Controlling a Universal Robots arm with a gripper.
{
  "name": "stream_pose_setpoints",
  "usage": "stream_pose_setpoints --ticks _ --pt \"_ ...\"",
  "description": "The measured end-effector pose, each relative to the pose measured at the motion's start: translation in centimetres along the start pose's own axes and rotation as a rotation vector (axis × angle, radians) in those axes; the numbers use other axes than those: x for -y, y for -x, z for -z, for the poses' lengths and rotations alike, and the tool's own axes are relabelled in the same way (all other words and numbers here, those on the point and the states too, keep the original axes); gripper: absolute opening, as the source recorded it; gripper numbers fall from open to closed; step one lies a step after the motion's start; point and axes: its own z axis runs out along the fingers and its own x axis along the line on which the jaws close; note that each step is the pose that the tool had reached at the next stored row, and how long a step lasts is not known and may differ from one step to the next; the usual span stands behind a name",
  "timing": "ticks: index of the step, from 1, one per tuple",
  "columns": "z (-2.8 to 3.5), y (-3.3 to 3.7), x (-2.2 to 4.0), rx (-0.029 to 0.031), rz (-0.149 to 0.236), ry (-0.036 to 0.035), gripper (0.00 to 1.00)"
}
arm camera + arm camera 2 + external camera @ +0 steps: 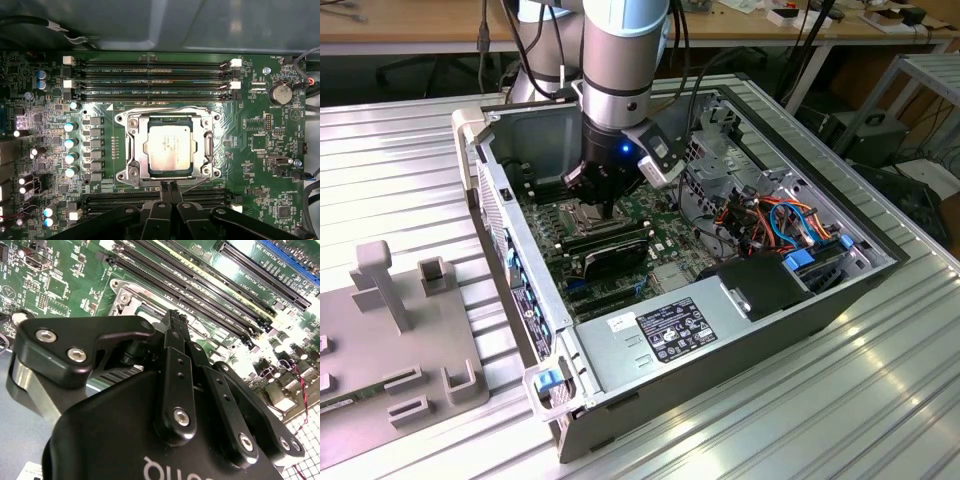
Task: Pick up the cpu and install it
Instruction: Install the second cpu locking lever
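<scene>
Inside the open computer case (740, 330) on the ribbed metal bench (880, 400): cpu (169, 147) seated flat in the metal-framed socket (131, 145) on the green motherboard (260, 165), silvery face up, memory slots (150, 80) on one side and more slots (120, 200) on the other. Pincer (169, 186) clenched, fingertips (172, 322) pressed together with nothing between them, poised just beside the socket edge, apart from the cpu. Arm (620, 60) reaching down into the case in the exterior view. Grey fixture plate (390, 340) lying on the bench at the exterior view's left.
</scene>
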Motion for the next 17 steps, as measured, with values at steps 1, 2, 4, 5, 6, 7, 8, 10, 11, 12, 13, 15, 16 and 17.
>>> stream_pose_setpoints --ticks 1,2,4,5,6,7,8,10,11,12,13,15,16,17 --pt "0.0 0.0 0.0 0.0 0.0 0.0 0.11" --pt "0.0 0.0 0.0 0.0 0.0 0.0001 0.11" --pt "0.0 -0.01 0.02 0.0001 0.0 0.0 0.11" --pt "0.0 -0.02 0.04 0.0001 0.0 0.0 0.11" --pt "0.0 -0.04 0.08 0.0 0.0 0.0 0.11" --pt "0.0 -0.06 0.12 0.0001 0.0 0.0 0.11" --pt "0.0 -0.1 0.15 0.0001 0.0 0.0001 0.11" --pt "0.01 -0.21 0.16 0.0001 0.0 0.0001 0.11" --pt "0.02 -0.28 0.17 0.0 0.0 0.0 0.11" --pt "0.02 -0.35 0.17 0.0 0.0 0.0 0.11" --pt "0.02 -0.42 0.17 0.0001 0.0 0.0001 0.11" --pt "0.02 -0.66 0.18 0.0 0.0 0.0 0.11" --pt "0.01 -0.7 0.18 0.0 0.0 0.0 0.11" --pt "0.0 -0.73 0.18 0.0 0.0 0.0 0.11"
